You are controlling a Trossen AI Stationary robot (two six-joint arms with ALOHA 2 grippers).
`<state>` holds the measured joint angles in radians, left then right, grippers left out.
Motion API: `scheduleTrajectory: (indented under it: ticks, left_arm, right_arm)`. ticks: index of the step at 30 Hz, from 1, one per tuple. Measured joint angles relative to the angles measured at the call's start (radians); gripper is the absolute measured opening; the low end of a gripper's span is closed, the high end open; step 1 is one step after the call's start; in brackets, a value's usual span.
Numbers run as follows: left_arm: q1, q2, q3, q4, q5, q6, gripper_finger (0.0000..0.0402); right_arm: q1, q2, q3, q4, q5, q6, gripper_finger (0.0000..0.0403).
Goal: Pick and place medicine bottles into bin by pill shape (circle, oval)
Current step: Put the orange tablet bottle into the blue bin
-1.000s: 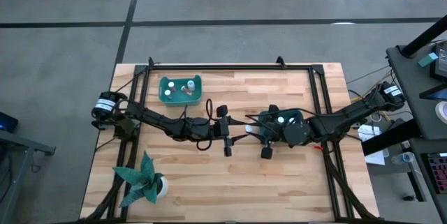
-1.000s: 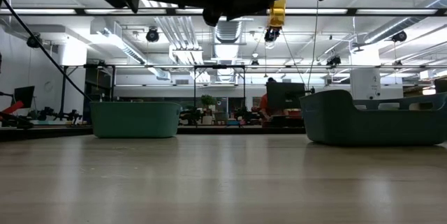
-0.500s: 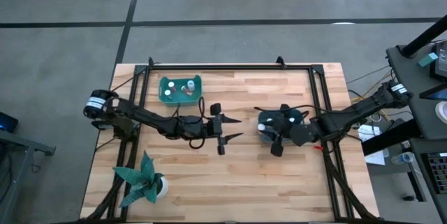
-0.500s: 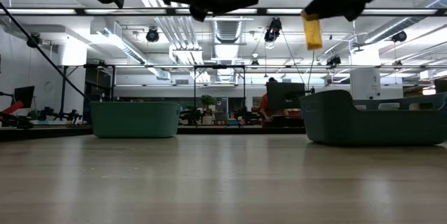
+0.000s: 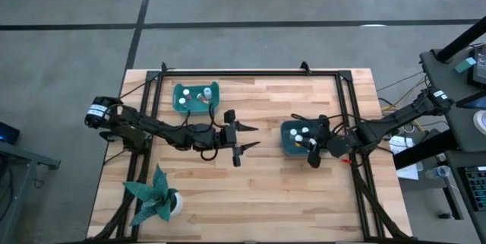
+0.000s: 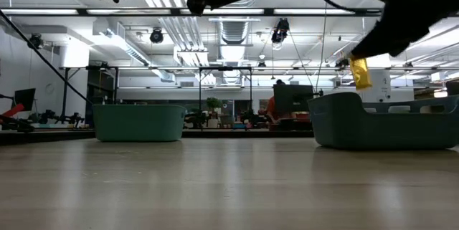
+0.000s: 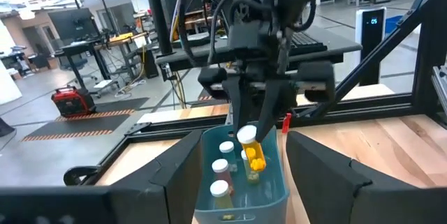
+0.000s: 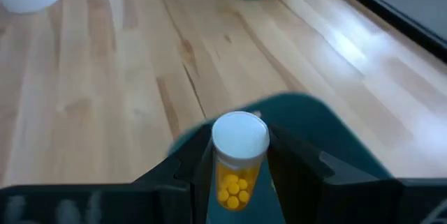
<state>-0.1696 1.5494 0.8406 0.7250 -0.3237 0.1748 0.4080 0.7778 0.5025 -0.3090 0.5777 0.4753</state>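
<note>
Medicine bottle (image 8: 239, 160) with white cap and yellow round pills sits clamped between right gripper (image 5: 313, 150) fingers, held in the air over the right teal bin (image 5: 288, 145). Seen from the left wrist, the same bottle hangs cap-up just above that bin's opening, not touching the bottles below. Low view shows it as a yellow shape (image 6: 359, 73) above the bin's near wall (image 6: 358, 126).

Right arm reaches in from the table's right edge, stretched low and roughly level toward the middle, wrist bent so the fingers point down into the bin. Right teal bin stands right of the table's centre, with four white-capped bottles (image 7: 223, 167) upright inside.

Left gripper (image 5: 247, 137) hovers above bare wood (image 5: 266, 191) near the table's centre, fingers spread apart, holding nothing. Left arm runs in from the left edge, extended nearly flat, fingers pointing toward the right bin; well apart from it.

Second teal bin (image 5: 182, 103) sits near the far-left part of the table, close to the far edge, with a few more bottles (image 5: 204, 94) in it. Teal paper plant (image 5: 156, 196) in white pot stands by the near-left corner, apart from both arms.
</note>
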Motion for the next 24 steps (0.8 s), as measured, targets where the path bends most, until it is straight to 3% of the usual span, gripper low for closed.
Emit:
scheduleTrajectory:
  ticks: [10, 17, 24]
  left_arm:
    - [0.006, 0.000, 0.000, 0.033, 0.000, 0.016, 0.0190]
    - [0.015, 0.000, 0.000, 0.052, 0.000, 0.016, 0.0190]
    - [0.020, 0.000, 0.000, 0.053, 0.000, 0.016, 0.0190]
  right_arm:
    - [0.000, -0.122, -0.204, 0.041, 0.003, 0.043, 0.0116]
    - [0.000, -0.110, -0.307, 0.234, 0.025, 0.039, 0.0116]
    - [0.000, -0.079, -0.327, 0.300, 0.049, 0.007, 0.0116]
